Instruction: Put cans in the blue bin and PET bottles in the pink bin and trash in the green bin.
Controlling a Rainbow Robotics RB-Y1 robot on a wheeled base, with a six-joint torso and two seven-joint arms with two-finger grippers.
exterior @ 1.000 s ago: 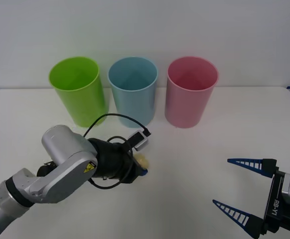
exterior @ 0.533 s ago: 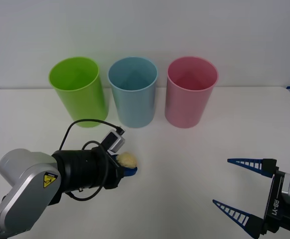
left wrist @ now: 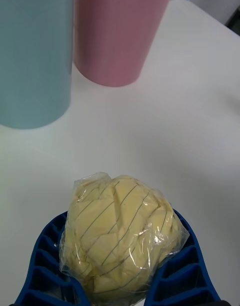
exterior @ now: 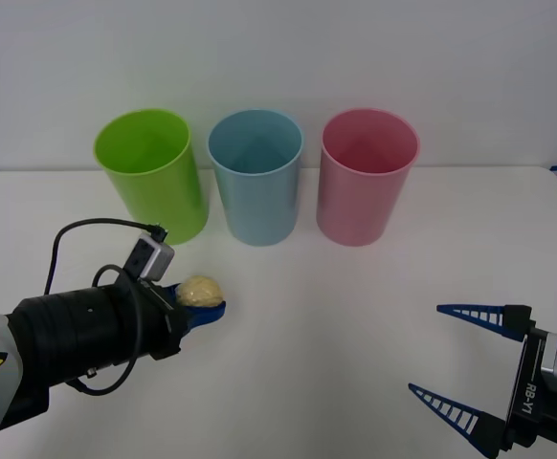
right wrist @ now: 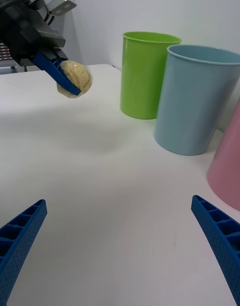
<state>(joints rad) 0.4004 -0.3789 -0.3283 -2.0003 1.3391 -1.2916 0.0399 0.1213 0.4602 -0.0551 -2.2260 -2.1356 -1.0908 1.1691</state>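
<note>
My left gripper is shut on the trash, a pale yellow wrinkly ball in clear wrap, held above the table in front of the green bin. The trash sits between the blue fingers in the left wrist view, and the right wrist view shows the trash held in the air. The blue bin stands in the middle and the pink bin to its right. My right gripper rests open at the table's front right, with nothing in it.
The three bins stand in a row along the back of the white table. A black cable loops over my left wrist. A pale wall rises behind the bins.
My left gripper has carried the trash to the left and lifted it off the table, from in front of the blue bin toward the green bin. The right arm has not moved.
</note>
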